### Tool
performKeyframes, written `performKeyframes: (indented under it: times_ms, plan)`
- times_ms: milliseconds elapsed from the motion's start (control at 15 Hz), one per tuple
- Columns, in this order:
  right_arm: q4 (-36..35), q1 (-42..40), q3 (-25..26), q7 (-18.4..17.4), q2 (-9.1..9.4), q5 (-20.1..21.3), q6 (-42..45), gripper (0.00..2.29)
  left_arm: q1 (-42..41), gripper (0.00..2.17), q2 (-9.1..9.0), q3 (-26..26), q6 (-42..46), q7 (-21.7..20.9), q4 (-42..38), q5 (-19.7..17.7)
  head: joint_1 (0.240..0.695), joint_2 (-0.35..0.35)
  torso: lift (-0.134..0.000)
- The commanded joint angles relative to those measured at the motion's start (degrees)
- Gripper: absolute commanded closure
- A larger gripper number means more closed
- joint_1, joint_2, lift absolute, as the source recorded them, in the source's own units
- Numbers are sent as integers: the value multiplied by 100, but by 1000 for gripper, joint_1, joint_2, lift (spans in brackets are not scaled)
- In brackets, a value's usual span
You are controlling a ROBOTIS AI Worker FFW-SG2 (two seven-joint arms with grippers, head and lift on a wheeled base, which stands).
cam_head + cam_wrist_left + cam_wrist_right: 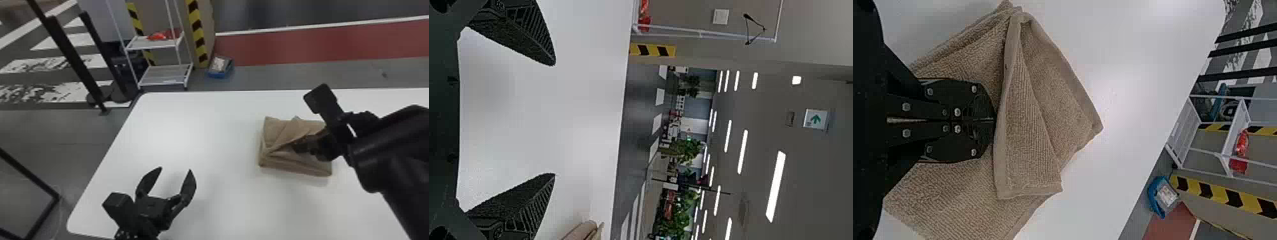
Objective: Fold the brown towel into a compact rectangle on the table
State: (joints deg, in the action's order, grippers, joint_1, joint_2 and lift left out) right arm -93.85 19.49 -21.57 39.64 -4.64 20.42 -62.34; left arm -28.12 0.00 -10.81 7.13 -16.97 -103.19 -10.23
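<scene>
Closest to the robot, the left gripper (176, 168) is hanging over the white table (204, 134), its jaws standing wide; nothing there is steadying the brown terry towel (295, 163), so a tug from the other arm could be sliding the bundle askew. Farther out, the right gripper (994, 120) is meeting the hem (1000, 150) of a slanting flap; if its tips are snagging loops, lifting could be undoing the fold, and flattening that skew could be leaving a crooked rectangle.

The towel is lying well apart from the left jaws, on the robot's right. The right jaws are sitting together over its layers; whether they're pinching cloth, I can't tell. Beyond their tips, the flap is fanning out.
</scene>
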Motion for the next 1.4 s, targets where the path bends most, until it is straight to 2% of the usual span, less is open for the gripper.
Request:
performKeyframes:
  times_ms: [0, 333, 467, 733, 1000, 1333]
  plan:
    - [174, 55, -40, -114, 77, 5, 173, 1959, -9, 87, -9, 0, 12, 1, 10, -14, 695, 233, -123]
    - [350, 55, -110, -659, 306, -118, 1017, 1956, -44, 87, 0, 0, 64, 1, 10, -31, 695, 250, -123]
    - [587, 125, -180, -738, 464, -179, 1281, 1956, -70, 87, 0, 0, 82, 1, 1, -31, 695, 260, -123]
    - [824, 142, -268, -879, 469, -232, 1562, 1956, -132, 87, 18, -35, 188, 1, -8, -66, 695, 293, -123]
    - [921, 195, 13, -1327, 469, -276, 1544, 1956, -132, 87, 18, -8, 223, 1, -8, -110, 695, 291, -123]
    - [1238, 274, -216, -1098, 469, -302, 1509, 1956, -106, 87, 9, 0, 223, 1, 10, -110, 695, 267, -123]
